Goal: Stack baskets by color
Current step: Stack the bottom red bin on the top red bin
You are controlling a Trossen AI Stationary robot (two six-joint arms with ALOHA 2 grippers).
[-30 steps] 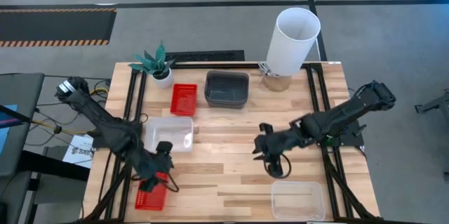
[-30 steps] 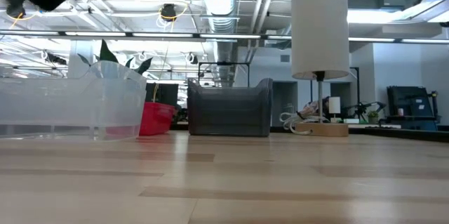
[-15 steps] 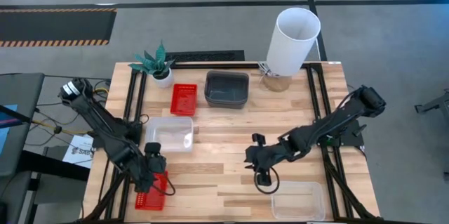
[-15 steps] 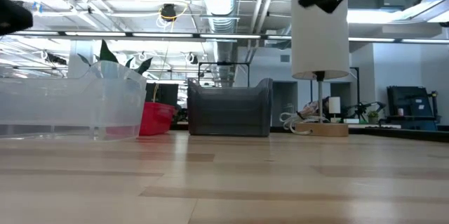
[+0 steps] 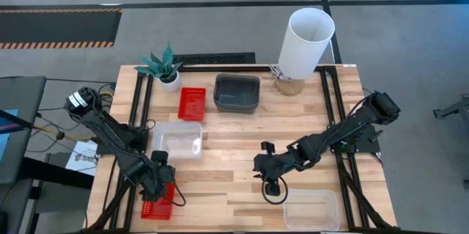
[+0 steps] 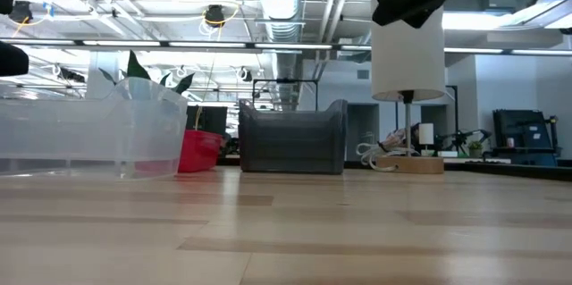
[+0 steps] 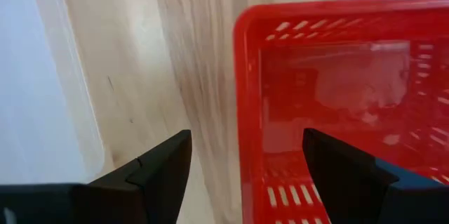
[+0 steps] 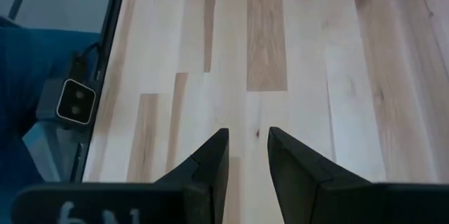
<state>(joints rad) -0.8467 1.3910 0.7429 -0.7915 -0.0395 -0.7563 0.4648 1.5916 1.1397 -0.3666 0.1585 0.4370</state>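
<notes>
**A:** Both arms have dropped toward the front of the table since a second ago. Left gripper (image 7: pixel 242 164) has its jaws spread wide, straddling the back wall of the red mesh basket (image 5: pixel 158 203) at the front-left corner — one finger outside, one over the inside, nothing clamped yet.

**B:** And the right gripper (image 8: pixel 247 155)?

**A:** Jaws only narrowly apart, empty, pointing down at bare wood, just beside the clear basket (image 5: pixel 311 209) at the front-right edge.

**B:** So two pickups lining up?

**A:** Looks like just one. I'd say the left is about to close on that red wall. Its match, the other red basket (image 5: pixel 191 104), sits toward the back beside the potted plant (image 5: pixel 164 66).

**B:** Other colours?

**A:** Dark grey basket (image 5: pixel 237 92) is at back centre, near the white cylinder (image 5: pixel 305 42). Another clear bin (image 5: pixel 176 140) lies left of centre, well apart from the front-right one.
</notes>
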